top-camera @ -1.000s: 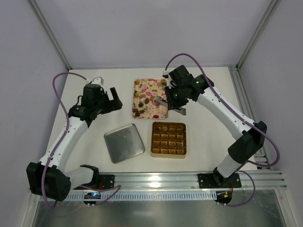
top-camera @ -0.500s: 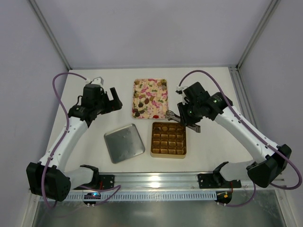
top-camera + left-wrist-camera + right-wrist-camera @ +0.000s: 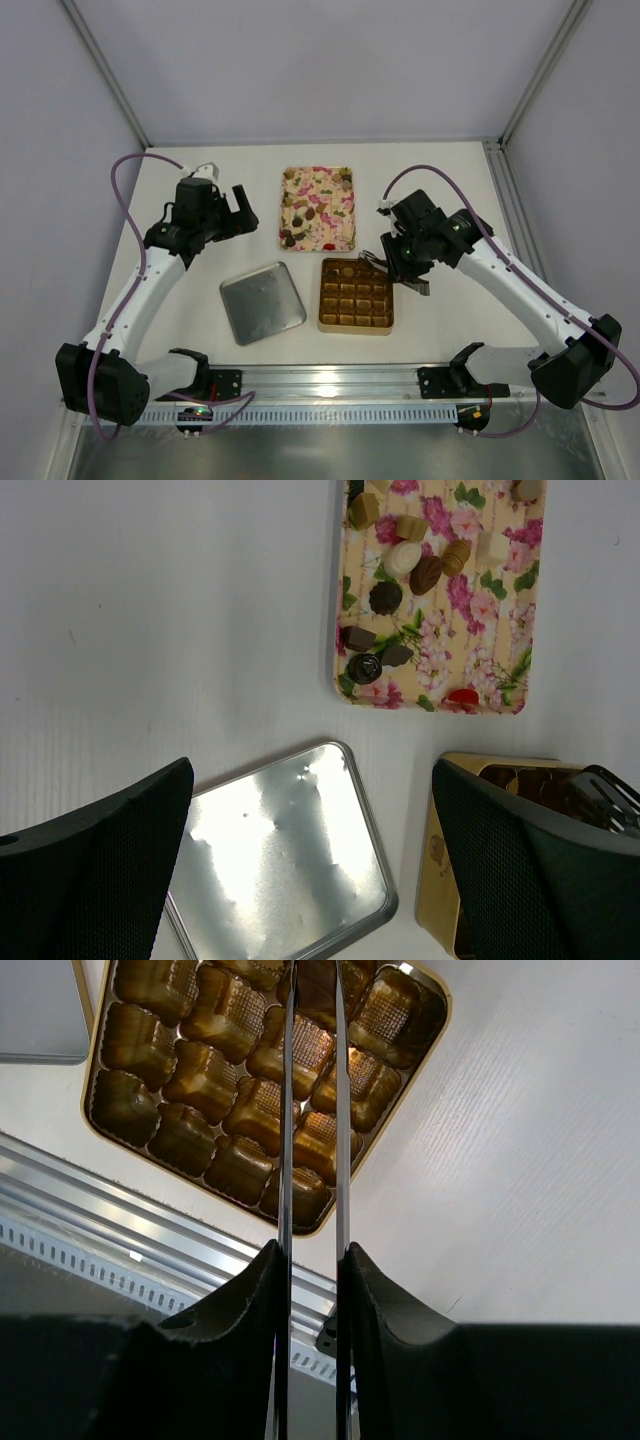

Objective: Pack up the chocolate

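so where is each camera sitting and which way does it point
Top external: fixed above and behind the arms, looking down on the table; both arms, left tool and right tool show.
Left wrist: on the left arm, looking down at the floral tray, silver lid and a gold box corner; its dark fingers frame the bottom.
Right wrist: on the right arm, looking down its thin fingers onto the gold box.
Shared: both wrist views catch the gold box.

White table [image 3: 440, 330] carries floral tray [image 3: 305, 185], silver lid [image 3: 262, 302], gold grid box [image 3: 355, 330].
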